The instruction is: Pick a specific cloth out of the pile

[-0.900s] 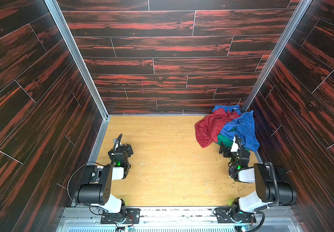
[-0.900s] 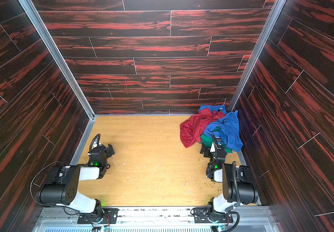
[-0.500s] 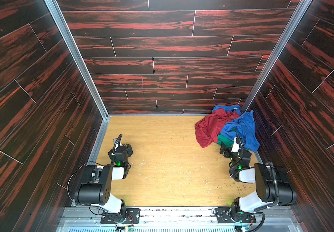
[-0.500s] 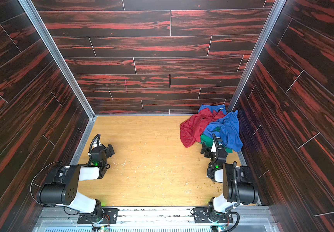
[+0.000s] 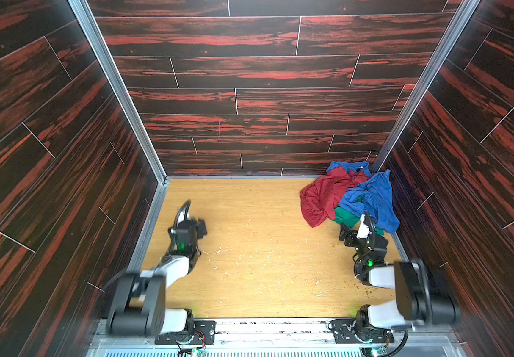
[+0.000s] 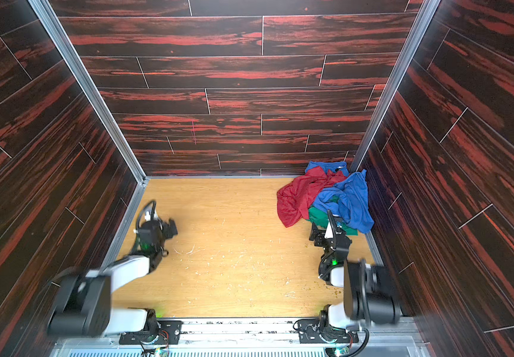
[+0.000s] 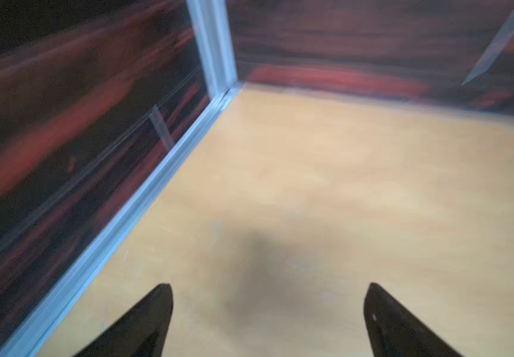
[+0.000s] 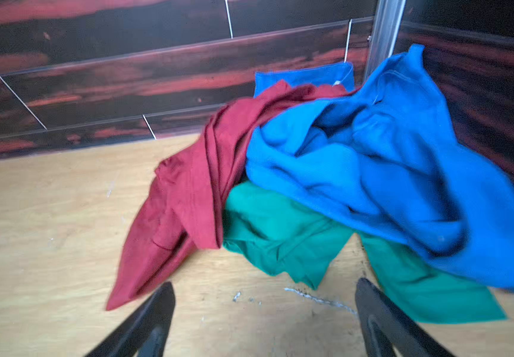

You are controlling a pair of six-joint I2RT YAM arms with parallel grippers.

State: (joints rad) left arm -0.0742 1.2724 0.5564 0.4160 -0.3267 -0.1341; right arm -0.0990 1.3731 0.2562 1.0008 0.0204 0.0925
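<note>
r gripper (image 8: 265,286) wide open, holding nothing, w/ the green cloth (image 8: 280,228) just ahead of its tips, under the blue cloth (image 8: 388,160) & beside the red cloth (image 8: 187,197) in the pile (image 5: 373,197); l gripper (image 7: 268,286) also wide open, empty, well apart from it.

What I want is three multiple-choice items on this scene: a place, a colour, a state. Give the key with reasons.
1. Where does the pile lie? A. far right corner B. far left corner C. centre
2. What colour is the cloth poking out under the blue cloth? A. yellow B. green C. white
3. How is the right pincer? A. shut on red fabric B. shut on nothing C. open, holding nothing

1 A: in both top views it fills that corner. 2 B: emerald fabric shows in the right wrist view. 3 C: it gapes wide with nothing gripped.
</note>
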